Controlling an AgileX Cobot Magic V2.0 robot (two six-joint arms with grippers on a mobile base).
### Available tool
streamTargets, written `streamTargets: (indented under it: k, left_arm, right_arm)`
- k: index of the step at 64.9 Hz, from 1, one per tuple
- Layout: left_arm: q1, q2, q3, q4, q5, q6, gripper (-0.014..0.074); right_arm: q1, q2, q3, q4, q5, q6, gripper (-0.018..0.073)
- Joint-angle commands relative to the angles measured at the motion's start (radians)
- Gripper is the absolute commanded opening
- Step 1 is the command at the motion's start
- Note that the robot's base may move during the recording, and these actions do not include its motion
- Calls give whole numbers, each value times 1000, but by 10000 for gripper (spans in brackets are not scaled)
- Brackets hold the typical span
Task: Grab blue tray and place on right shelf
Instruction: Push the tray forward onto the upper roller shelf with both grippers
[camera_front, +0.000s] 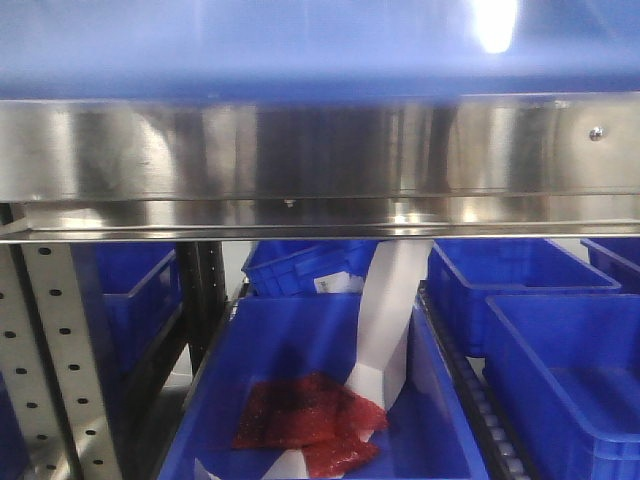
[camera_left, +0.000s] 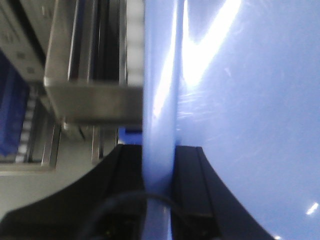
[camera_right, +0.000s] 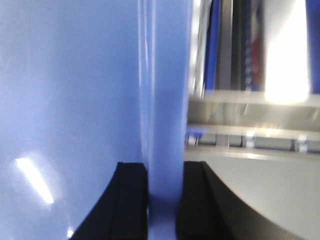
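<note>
The light blue tray (camera_front: 250, 50) fills the top of the front view as a blurred band just above the right shelf's shiny steel beam (camera_front: 300, 150), which has a screw near its right end. In the left wrist view my left gripper (camera_left: 160, 150) is shut on the tray's rolled rim, with the tray's glossy face (camera_left: 250, 125) to the right and the end of the steel beam (camera_left: 90, 100) to the left. My right gripper (camera_right: 165, 167) is likewise shut on the opposite rim, the tray face (camera_right: 65, 75) lying to its left. I cannot tell whether the tray touches the shelf.
Below the beam stand several deep dark-blue bins (camera_front: 560, 370). The middle bin (camera_front: 290, 350) holds a red mesh bag (camera_front: 305, 420) and a white paper strip (camera_front: 390, 320). A perforated grey upright (camera_front: 55, 370) stands at the lower left.
</note>
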Motion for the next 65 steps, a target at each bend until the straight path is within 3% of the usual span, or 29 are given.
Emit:
streamTargets:
  k: [1, 13, 27, 44, 59, 65]
  left_arm:
    - [8, 46, -102, -40, -170, 36, -10]
    - [57, 200, -241, -38, -219, 53, -10]
    - [153, 372, -377, -38, -397, 53, -6]
    - [209, 467, -406, -35, -450, 53, 2]
    - [209, 507, -406, -8, -441, 53, 264]
    - [209, 518, -406, 42, -413, 53, 275]
  right_arm:
    - [-24, 39, -123, 61, -104, -36, 57]
    - [-57, 162, -293, 62, -107, -94, 57]
    - [-111, 313, -478, 62, -119, -95, 57]
    - [-147, 424, -519, 62, -200, -104, 57]
    - [-149, 480, -519, 50, -214, -106, 60]
    - [-162, 499, -519, 39, -220, -106, 74]
